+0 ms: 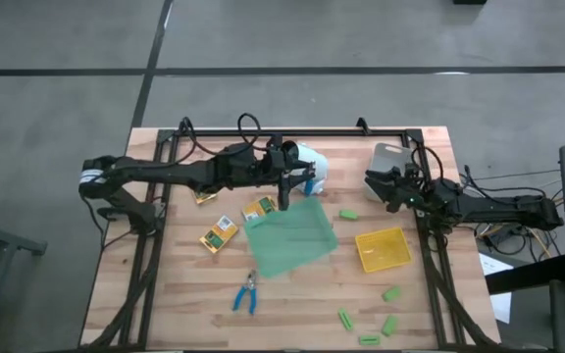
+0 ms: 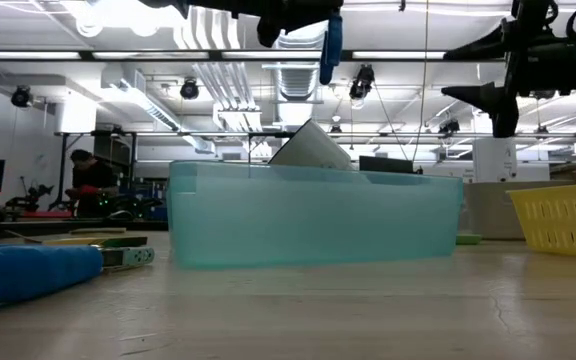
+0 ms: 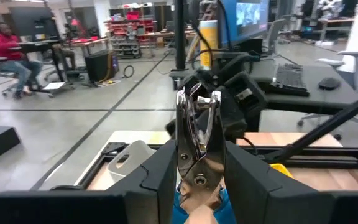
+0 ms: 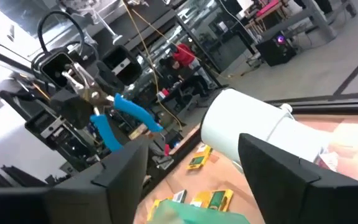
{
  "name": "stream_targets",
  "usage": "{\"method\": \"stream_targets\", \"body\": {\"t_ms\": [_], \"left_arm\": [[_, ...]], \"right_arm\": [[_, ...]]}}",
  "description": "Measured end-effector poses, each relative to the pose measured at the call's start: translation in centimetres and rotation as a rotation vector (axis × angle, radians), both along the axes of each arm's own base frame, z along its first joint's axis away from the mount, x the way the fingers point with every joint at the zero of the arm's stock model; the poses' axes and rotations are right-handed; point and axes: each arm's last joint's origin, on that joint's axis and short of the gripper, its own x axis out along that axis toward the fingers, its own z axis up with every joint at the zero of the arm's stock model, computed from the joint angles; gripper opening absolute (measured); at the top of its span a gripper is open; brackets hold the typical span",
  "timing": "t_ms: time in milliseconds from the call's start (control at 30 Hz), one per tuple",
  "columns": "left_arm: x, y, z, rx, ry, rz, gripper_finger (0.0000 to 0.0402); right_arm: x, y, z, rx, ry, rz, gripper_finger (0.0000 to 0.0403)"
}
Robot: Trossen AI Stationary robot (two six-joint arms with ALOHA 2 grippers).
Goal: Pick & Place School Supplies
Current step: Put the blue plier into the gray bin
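My left gripper [image 1: 284,189] hangs over the far edge of the translucent green tray [image 1: 290,237], shut on a blue-handled plier-like tool [image 3: 199,134]. A second blue-handled tool [image 1: 246,294] lies flat on the table near the front. Three yellow-and-green packets [image 1: 219,233] [image 1: 259,208] [image 1: 204,196] lie flat to the left of the tray. Light-green blocks [image 1: 347,213] lie right of the tray and at the front right [image 1: 388,325]. My right gripper [image 1: 373,184] stands open at the table's right, beyond the yellow tray, with nothing between its fingers [image 4: 124,167]. My left gripper pinches the tool around its pivot [image 3: 199,180], one finger [image 3: 161,174] on each side, coming level from the table's left. The tool stands roughly upright and clear of the table, with its metal head [image 3: 197,118] up and its blue handles [image 2: 330,45] hanging below the fingers.
A white cylinder [image 1: 318,165] lies on the table just beyond the left gripper. A pale grey-white object [image 1: 390,157] sits at the far right corner. Black frame rails [image 1: 292,132] run along the table's far edge and sides. People sit in the room behind.
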Motion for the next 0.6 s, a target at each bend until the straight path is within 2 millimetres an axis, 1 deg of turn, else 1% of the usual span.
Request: {"method": "stream_targets", "body": {"t_ms": [367, 467, 600], "left_arm": [[-0.01, 0.07, 0.0, 0.023, 0.002, -0.001, 0.012], [-0.01, 0.07, 0.0, 0.024, 0.002, -0.001, 0.012], [-0.01, 0.07, 0.0, 0.024, 0.001, -0.001, 0.012]], "right_arm": [[0.31, -0.03, -0.28, 0.004, 0.027, 0.001, 0.0326], [0.3, -0.03, -0.17, 0.038, 0.0, 0.006, 0.0333], [0.33, 0.06, 0.3, 0.04, -0.053, 0.036, 0.0331]]}}
